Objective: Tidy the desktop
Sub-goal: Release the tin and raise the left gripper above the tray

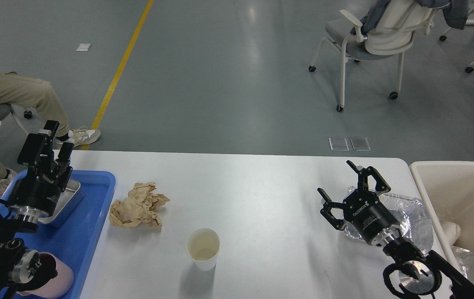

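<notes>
The white desktop (261, 187) holds a crumpled brown paper (137, 205) left of centre, an upright empty paper cup (202, 248) near the front, and a foil tray (411, 211) at the right. My left gripper (52, 143) points up above the far corner of the blue tray (91, 216), open and empty. My right gripper (336, 178) is open and empty, tilted up just left of the foil tray, with its wrist over the tray.
The blue tray holds a metal tin (68, 199) and a pink mug (60, 274), partly hidden by my left arm. A cream bin (461, 191) stands off the right edge with foil (469, 257) inside. A seated person and chairs are beyond the table.
</notes>
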Robot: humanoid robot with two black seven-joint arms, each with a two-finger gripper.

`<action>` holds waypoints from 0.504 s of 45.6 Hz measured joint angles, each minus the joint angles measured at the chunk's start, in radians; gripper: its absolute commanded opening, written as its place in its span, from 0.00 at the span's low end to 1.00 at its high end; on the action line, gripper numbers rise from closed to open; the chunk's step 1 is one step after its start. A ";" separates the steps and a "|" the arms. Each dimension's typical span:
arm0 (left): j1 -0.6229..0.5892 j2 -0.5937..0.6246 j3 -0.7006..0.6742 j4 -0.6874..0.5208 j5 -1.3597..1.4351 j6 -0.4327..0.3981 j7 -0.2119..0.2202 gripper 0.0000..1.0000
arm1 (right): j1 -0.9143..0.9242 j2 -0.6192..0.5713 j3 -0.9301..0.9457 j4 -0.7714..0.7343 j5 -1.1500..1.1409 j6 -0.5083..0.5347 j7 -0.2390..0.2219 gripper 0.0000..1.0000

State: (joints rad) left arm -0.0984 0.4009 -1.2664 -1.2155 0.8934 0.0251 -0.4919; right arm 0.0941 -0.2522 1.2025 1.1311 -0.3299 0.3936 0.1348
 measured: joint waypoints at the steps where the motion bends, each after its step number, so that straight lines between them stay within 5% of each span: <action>1: 0.000 -0.005 -0.002 0.000 -0.016 -0.001 0.009 0.94 | -0.001 0.000 0.000 0.000 0.000 0.000 0.000 1.00; 15: 0.001 -0.017 0.005 0.062 -0.141 -0.004 0.207 0.97 | -0.005 0.002 0.000 0.001 0.000 -0.001 0.000 1.00; 23: -0.002 -0.014 0.007 0.094 -0.214 -0.027 0.280 0.97 | -0.008 0.002 0.000 0.001 0.000 -0.002 0.000 1.00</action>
State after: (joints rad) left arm -0.1009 0.3866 -1.2591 -1.1212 0.6794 -0.0016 -0.2118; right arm 0.0862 -0.2507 1.2029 1.1322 -0.3298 0.3911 0.1350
